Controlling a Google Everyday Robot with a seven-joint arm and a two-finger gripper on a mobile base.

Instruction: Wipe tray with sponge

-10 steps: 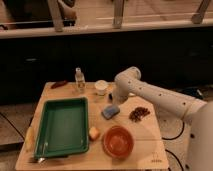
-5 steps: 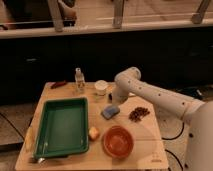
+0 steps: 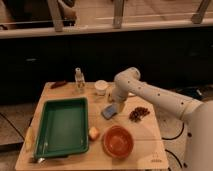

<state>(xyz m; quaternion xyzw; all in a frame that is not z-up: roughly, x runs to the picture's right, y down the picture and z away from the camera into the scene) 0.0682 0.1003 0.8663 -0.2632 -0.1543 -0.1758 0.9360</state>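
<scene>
The large green tray [image 3: 62,127] lies on the left half of the wooden table. The blue-grey sponge [image 3: 109,111] lies flat on the table just right of the tray's far right corner. My gripper [image 3: 114,101] hangs at the end of the white arm, right above the sponge's far edge but not touching it. The arm reaches in from the right.
A round orange bowl [image 3: 118,141] stands at the front, with a small yellowish lump [image 3: 93,133] beside the tray's right rim. A pile of dark brown bits [image 3: 139,113] lies right of the sponge. A white cup [image 3: 101,87], a clear bottle [image 3: 79,80] and a dark red item [image 3: 58,84] stand at the back.
</scene>
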